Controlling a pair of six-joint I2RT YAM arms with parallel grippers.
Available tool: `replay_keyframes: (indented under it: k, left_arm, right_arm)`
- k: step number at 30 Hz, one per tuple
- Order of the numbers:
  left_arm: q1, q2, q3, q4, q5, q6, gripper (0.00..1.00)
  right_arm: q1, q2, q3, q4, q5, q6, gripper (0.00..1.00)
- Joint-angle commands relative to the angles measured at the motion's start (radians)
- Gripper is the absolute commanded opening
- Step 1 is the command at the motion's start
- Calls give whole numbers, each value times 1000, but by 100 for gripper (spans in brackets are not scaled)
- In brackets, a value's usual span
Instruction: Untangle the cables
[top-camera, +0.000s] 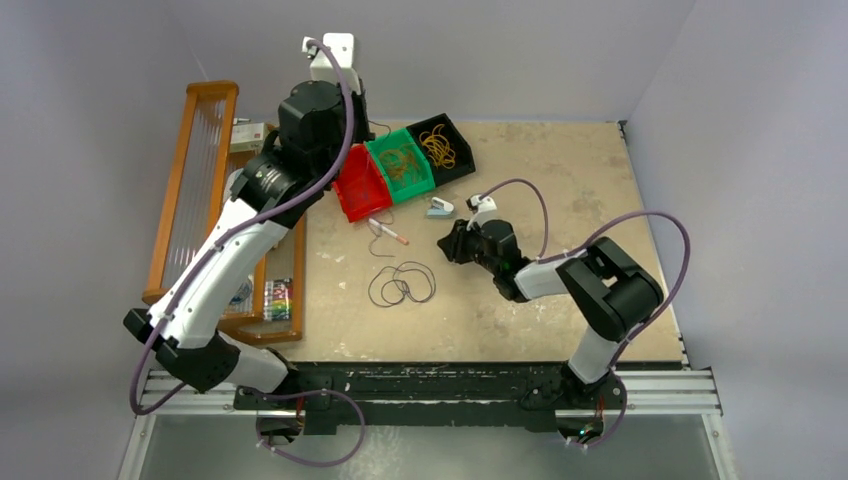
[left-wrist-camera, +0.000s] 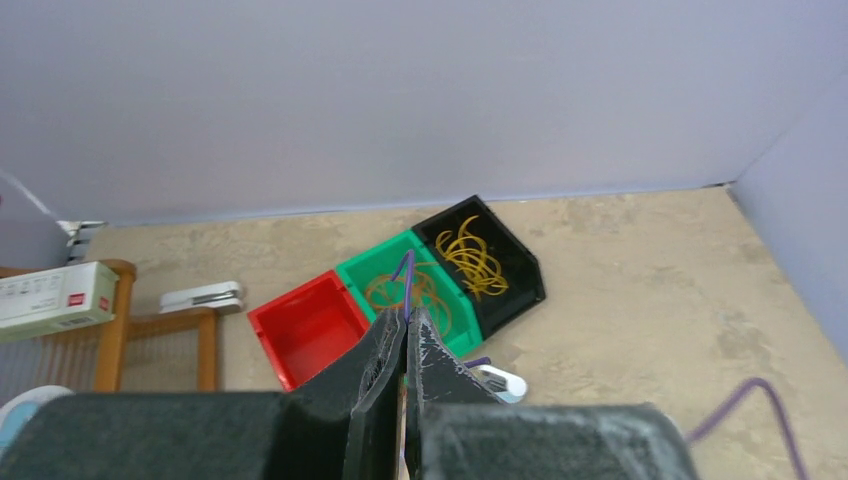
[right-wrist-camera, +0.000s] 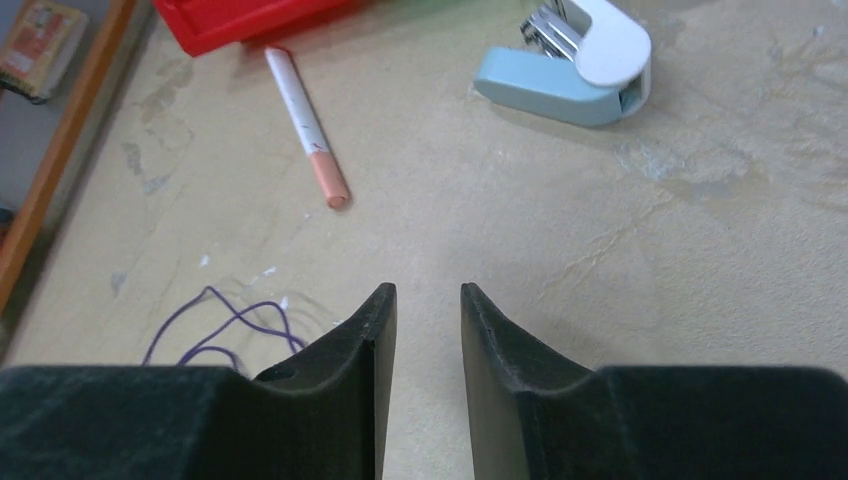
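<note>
Nearer than the pen (top-camera: 388, 232) lie the cables (top-camera: 402, 284), coiled; we judge them light, limp (grab an outer loop). Right of the pen our right claw (right-wrist-camera: 427, 292) stands part-open, empty; beyond the pen our left claw (left-wrist-camera: 408, 318) clamps a strand (left-wrist-camera: 408, 275).

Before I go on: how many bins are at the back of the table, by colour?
red bin: 1
green bin: 1
black bin: 1
total: 3
</note>
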Motion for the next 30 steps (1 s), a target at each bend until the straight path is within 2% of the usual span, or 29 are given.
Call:
replay_keyframes:
  k: [1, 12, 30]
  left_arm:
    - [42, 55, 55, -11, -73, 52, 0]
    - [163, 145, 46, 58, -99, 65, 0]
    - [301, 322, 88, 161, -90, 87, 0]
  right_arm:
    - [-5, -120, -6, 40, -42, -60, 34]
    - [-5, -342, -6, -112, -15, -174, 39]
    - [-5, -378, -37, -113, 27, -179, 40]
